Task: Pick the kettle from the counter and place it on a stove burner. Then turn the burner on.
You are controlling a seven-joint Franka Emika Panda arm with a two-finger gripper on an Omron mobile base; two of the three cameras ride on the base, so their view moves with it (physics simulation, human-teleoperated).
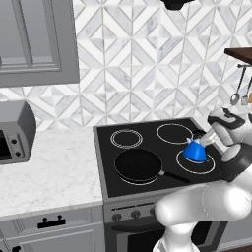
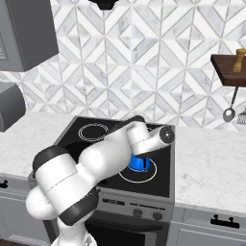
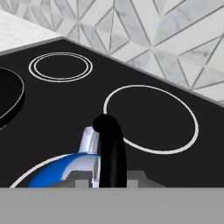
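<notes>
The blue kettle point(image 1: 195, 151) point(image 2: 140, 164) stands inside the front right stove burner point(image 1: 210, 166) point(image 2: 129, 178), a large thin white ring on the black cooktop. My gripper point(image 1: 201, 139) is at the kettle's top, reaching in from the right. In the hand view the kettle point(image 3: 54, 171) is right below the camera, and its black arched handle point(image 3: 110, 148) rises between the fingers of my gripper point(image 3: 108, 181), which hug it on both sides. The burner's ring point(image 3: 24, 176) curves beside the kettle. My arm hides most of the kettle in the right base view.
A black frying pan point(image 1: 138, 165) point(image 3: 8, 98) sits on the front left burner, its handle pointing toward the kettle. The rear burners point(image 1: 174, 133) point(image 3: 151, 119) are bare. Knobs point(image 1: 116, 216) point(image 2: 137, 211) line the stove front. White counter point(image 1: 49, 167) point(image 2: 211, 163) flanks the stove; a grey appliance point(image 1: 15, 130) stands left.
</notes>
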